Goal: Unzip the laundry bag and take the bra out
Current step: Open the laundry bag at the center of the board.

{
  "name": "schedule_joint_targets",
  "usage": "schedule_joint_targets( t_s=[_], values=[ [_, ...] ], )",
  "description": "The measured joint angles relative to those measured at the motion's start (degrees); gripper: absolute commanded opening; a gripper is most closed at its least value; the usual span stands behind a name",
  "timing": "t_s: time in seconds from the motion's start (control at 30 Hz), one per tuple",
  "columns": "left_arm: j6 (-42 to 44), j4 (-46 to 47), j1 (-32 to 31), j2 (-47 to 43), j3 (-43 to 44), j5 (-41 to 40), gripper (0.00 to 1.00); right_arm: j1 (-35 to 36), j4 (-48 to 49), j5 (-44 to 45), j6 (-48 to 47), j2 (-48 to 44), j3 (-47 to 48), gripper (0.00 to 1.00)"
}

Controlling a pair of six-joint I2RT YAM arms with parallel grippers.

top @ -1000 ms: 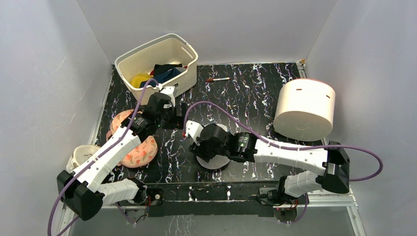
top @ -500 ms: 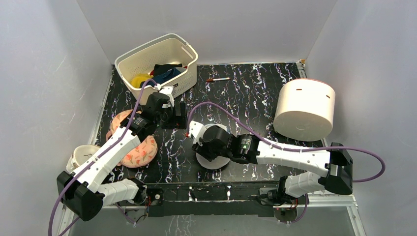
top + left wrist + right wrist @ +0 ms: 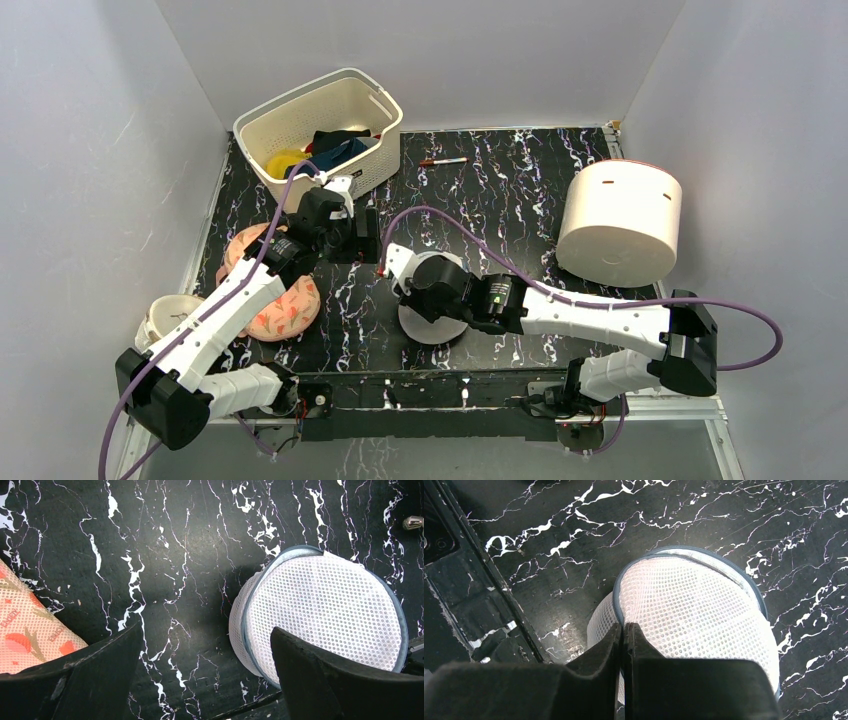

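Observation:
The laundry bag is a round white mesh pouch with a grey-blue zipper rim, lying near the table's front edge, partly under my right wrist. It also shows in the left wrist view and the right wrist view. My right gripper is shut, its tips pressed together right at the bag's rim; nothing shows between them. My left gripper is open and empty, hovering over bare table just left of the bag. The bra is hidden.
An orange-pink leaf-print pad lies under my left arm. A cream slotted basket with clothes stands at the back left, a large white cylinder at the right, a pen at the back, and a small white bowl at the far left.
My right gripper has shifted slightly to the right over the bag, now shut. The left gripper has barely moved and stays open.

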Motion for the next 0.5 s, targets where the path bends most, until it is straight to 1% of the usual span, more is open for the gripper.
schedule_joint_targets(
  t_s=[0.2,0.37,0.5],
  values=[
    [-0.2,-0.2,0.1,-0.8,0.0,0.1,0.98,-2.0,1.4,0.5,1.2,-1.1,-0.3,0.00],
    [-1.3,1.3,0.1,-0.9,-0.8,2.8,0.98,-9.1,3.5,-1.1,4.4,-5.8,-0.6,0.00],
    [-4.3,4.7,0.1,-1.0,-5.2,8.3,0.98,-15.9,6.4,-4.2,7.5,-10.1,-0.7,0.00]
  ],
)
